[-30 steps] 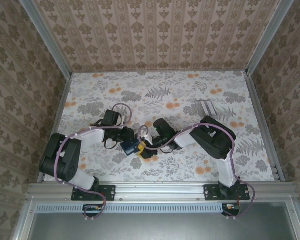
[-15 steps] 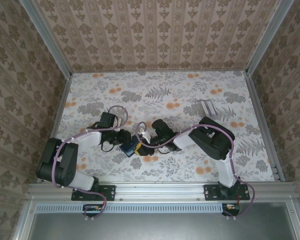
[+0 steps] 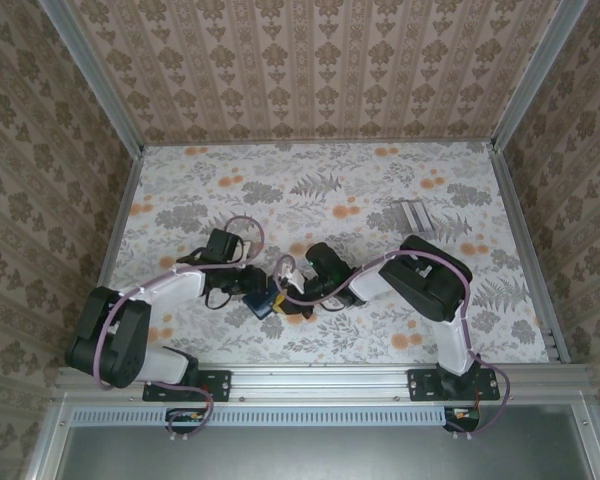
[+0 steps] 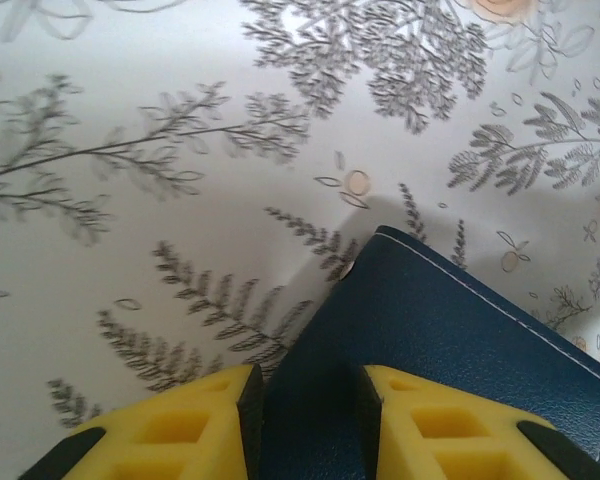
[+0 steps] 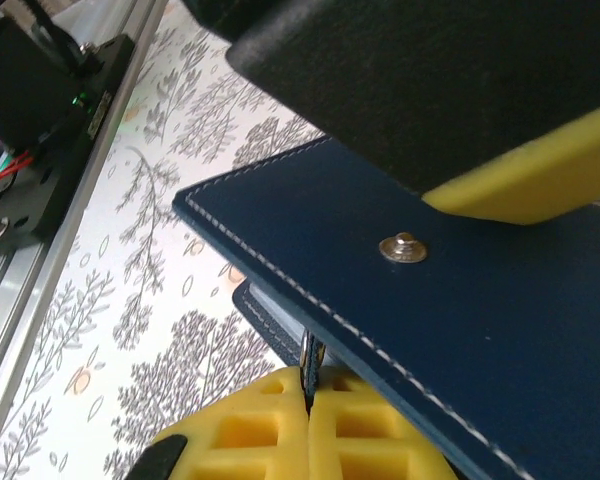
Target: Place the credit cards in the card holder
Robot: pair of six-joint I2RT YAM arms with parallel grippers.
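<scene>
The dark navy card holder [image 4: 450,330] is held partly open just above the table, near the front centre [image 3: 264,301]. My left gripper [image 4: 305,385] is part open over one of its flaps, its yellow fingers apart. In the right wrist view that flap [image 5: 480,330] with its metal snap [image 5: 402,247] spreads overhead, and the left arm's yellow finger [image 5: 525,180] rests on it. My right gripper [image 5: 310,385] is shut on a thin credit card [image 5: 309,358] standing edge-on, its top end under the flap beside the lower flap [image 5: 265,320].
A pale grey flat rectangle [image 3: 412,215] lies on the flowered table at the back right. Patterned walls close off three sides. The metal rail [image 3: 320,380] with both arm bases runs along the near edge, close behind the grippers.
My right gripper's fingers have closed together on the thin card. The left arm has shifted slightly over the card holder, which has moved a little.
</scene>
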